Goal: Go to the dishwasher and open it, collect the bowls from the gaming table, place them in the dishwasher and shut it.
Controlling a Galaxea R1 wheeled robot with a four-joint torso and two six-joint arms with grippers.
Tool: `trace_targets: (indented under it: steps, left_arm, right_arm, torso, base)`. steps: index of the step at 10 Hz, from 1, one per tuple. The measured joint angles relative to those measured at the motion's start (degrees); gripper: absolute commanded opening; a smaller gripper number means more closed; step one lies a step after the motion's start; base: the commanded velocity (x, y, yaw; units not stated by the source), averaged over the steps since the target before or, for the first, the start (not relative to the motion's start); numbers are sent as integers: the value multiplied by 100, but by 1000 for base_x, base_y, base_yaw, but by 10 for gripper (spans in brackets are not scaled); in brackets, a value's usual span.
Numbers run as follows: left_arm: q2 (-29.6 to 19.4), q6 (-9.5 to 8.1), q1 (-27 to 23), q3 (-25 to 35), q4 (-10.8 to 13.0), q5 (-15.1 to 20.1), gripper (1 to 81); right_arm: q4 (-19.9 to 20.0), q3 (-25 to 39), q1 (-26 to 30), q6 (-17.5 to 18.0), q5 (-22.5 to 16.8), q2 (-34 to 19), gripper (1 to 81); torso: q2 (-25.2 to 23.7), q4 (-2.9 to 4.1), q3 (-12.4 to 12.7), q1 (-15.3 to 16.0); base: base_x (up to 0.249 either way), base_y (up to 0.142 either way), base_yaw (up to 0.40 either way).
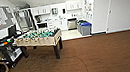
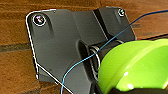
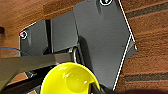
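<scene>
Head view: wide brown-floored room, kitchen alcove at far end, foosball table (image 1: 39,37) left of centre, blue-lidded bins (image 1: 84,27) by alcove opening. Dishwasher (image 1: 72,24) sits under far counter, steel front, looks closed from here. Left wrist view: lime-green bowl (image 2: 135,67) close at left gripper, apparently carried; fingers unclear, cannot tell grip. Right wrist view: second bowl (image 3: 68,80), hollow facing camera, same uncertainty. Judgement: drive smoothly toward alcove, pass right of foosball table, keep bowls level.
</scene>
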Motion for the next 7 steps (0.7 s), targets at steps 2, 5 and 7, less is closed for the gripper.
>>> trace_targets:
  steps: [2,5,7]
  left_arm:
    - [0,0,0,4,0,-1,10]
    - [2,2,66,4,0,0,10]
    - [-4,5,-11,9,0,-17,10]
  right_arm:
    - [0,0,0,0,0,0,10]
    - [-2,0,-60,0,-17,0,10]
    - [-2,-2,17,0,13,0,10]
  torso:
    - [0,0,0,0]
    - [-5,0,2,-7]
    - [-2,0,2,1]
  base:
    - [0,0,0]
    - [78,0,0]
    - [90,0,0]
